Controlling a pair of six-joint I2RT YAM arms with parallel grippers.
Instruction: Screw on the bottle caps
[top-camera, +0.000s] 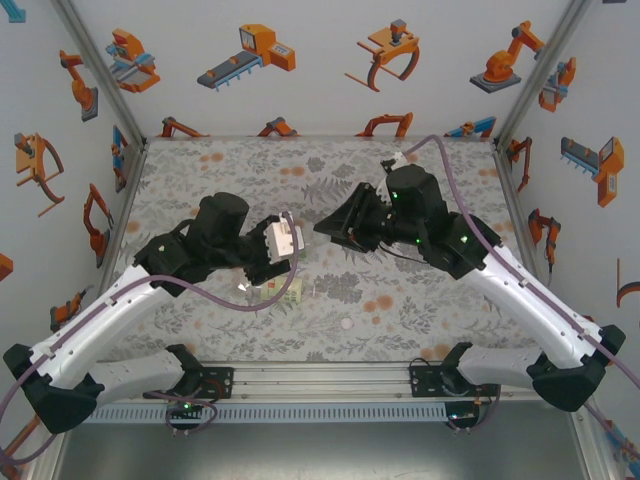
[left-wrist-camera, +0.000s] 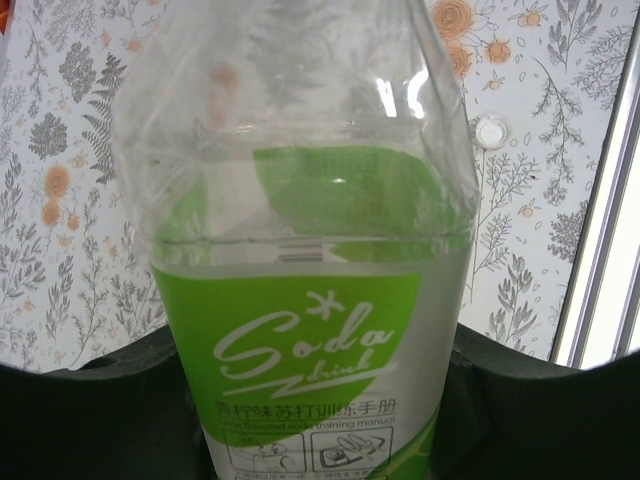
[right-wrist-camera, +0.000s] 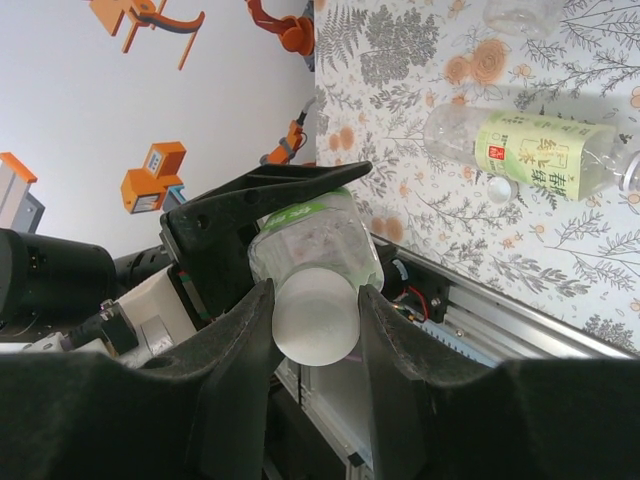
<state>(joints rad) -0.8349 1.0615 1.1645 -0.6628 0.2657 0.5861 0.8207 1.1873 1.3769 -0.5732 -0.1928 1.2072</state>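
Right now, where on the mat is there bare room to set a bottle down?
Bare: the far strip of mat along the back wall, and the near-right patch between right arm and front rail. Crowded: the centre, where left hand grips the Soda bottle and right hand its white cap; near-left, the lying bottle and loose cap.
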